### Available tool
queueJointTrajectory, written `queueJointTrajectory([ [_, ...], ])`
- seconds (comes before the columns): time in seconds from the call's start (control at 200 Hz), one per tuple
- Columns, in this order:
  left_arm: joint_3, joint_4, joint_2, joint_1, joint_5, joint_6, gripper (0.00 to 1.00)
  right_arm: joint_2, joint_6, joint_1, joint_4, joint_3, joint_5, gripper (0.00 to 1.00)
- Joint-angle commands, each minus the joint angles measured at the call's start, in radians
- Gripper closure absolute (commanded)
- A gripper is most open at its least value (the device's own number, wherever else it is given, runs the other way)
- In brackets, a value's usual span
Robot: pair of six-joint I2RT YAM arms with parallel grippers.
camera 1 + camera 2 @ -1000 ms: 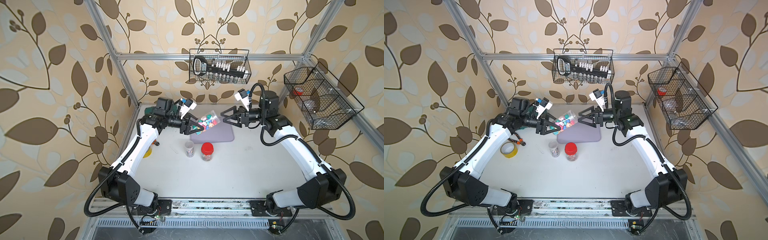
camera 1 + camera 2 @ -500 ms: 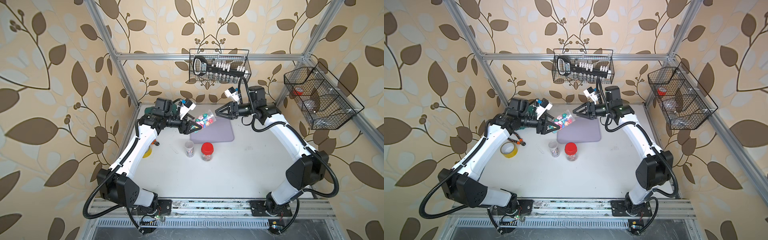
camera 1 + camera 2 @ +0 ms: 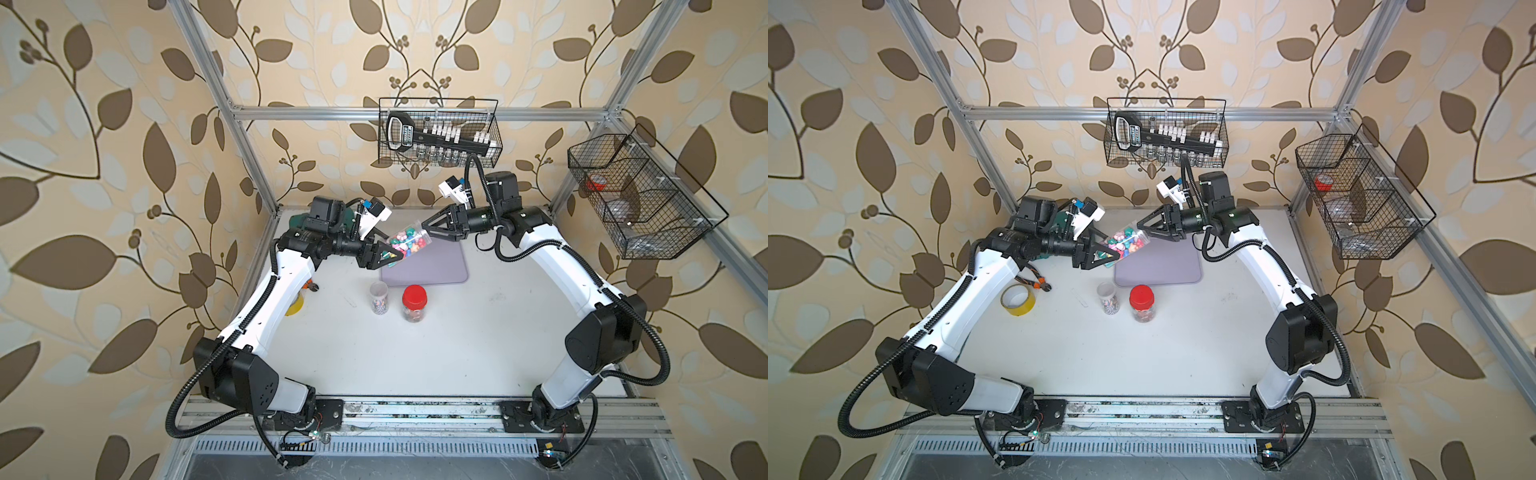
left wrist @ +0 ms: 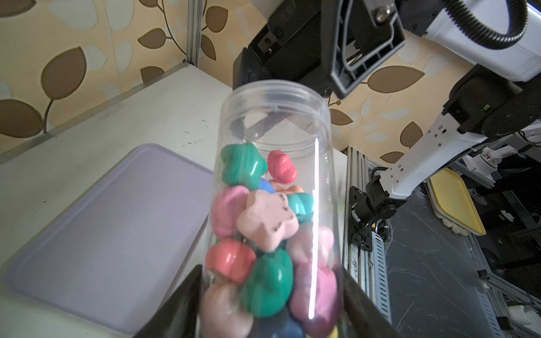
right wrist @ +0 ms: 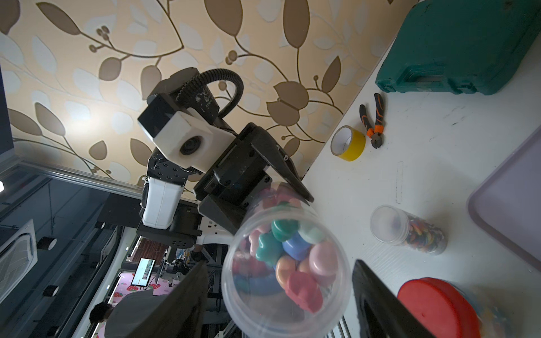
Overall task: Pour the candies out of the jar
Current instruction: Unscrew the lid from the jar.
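A white table (image 3: 457, 340) inside a cell papered with a leaf pattern. A flat lilac tray (image 3: 436, 266) lies toward the back of it. Just in front of the tray stand a small clear jar (image 3: 379, 297) of multicoloured sweets and, beside it, a red-lidded jar (image 3: 414, 303). A yellow tape roll (image 3: 1017, 300) and orange-handled pliers (image 3: 1038, 282) lie near the left arm, with a green case (image 5: 456, 49) in the back left corner. A wire basket (image 3: 440, 133) hangs on the back wall and a second basket (image 3: 640, 199) on the right wall. In both top views a tilted jar (image 3: 405, 245) hangs in the air above the tray's far left corner. Its base is toward the left arm and its clear-lidded mouth points up toward the right arm. Inside it, the candies (image 4: 263, 222) are pink, green, coral and blue star-like pieces, piled against the base end. The left gripper (image 3: 390, 254) has its jaws clamped on the lower body of the tilted jar, one finger on each side. The right gripper (image 3: 428, 231) faces the mouth with its jaws spread wide, one finger on either side of the rim with a gap showing at each, gripping nothing.
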Motion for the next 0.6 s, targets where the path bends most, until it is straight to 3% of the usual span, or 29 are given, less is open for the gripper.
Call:
queueJointTrajectory([
  [0.0, 0.007, 0.037, -0.049, -0.006, 0.05, 0.015, 0.42, 0.015, 0.007, 0.007, 0.01, 0.024, -0.029, 0.26],
  [0.595, 0.014, 0.038, -0.038, -0.005, 0.05, 0.005, 0.42, 0.018, 0.0, 0.012, -0.001, 0.014, -0.036, 0.31],
])
